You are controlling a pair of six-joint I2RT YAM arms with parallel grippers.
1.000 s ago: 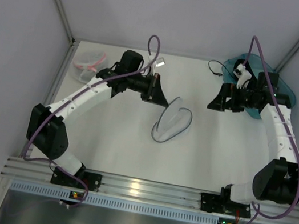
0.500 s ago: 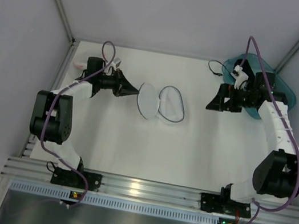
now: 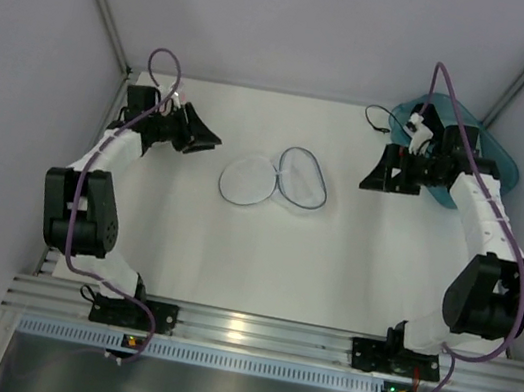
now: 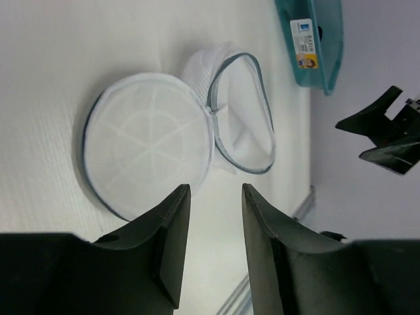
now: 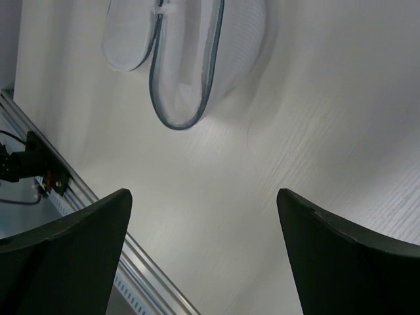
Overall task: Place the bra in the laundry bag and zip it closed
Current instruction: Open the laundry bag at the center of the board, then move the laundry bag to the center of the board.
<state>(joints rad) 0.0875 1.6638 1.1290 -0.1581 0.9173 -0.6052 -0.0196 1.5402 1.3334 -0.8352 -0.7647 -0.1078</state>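
**Left gripper (image 4: 214,195) facing the opened laundry bag (image 4: 151,147)**

The left gripper, jaws a little apart and pinching nothing, hovers at the far-left of the white table (image 3: 332,259). It points toward the laundry bag without touching it. The bag lies unzipped near the table's centre, its two grey-rimmed mesh halves spread side by side and joined at one point. The right gripper (image 5: 203,203), jaws spread wide and empty, stands well to the bag's right, beside the teal bin (image 3: 503,165).
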